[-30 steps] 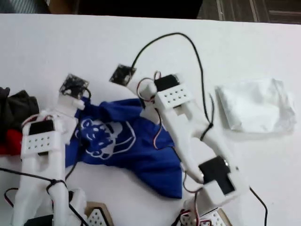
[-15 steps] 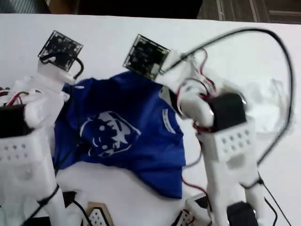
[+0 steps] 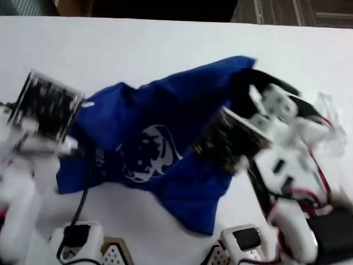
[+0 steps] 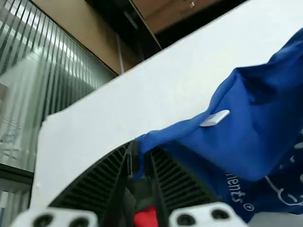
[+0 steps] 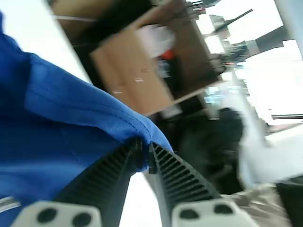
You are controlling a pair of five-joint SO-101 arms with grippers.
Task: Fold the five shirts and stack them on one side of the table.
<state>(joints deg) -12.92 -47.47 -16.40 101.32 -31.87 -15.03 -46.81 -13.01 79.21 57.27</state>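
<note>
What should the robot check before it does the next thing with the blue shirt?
1. Left jaws shut on an edge of the blue shirt: ok.
2. Right jaws shut on another edge: ok.
3. Shirt held up and spread between both arms: ok.
4. Shirt flat, without sagging folds: not ok, it droops in the middle.
5. Table under the shirt free for laying it down: cannot tell, the shirt hides it.

High camera looks down; wrist cameras closely share the shirt point(image 3: 165, 107).
</note>
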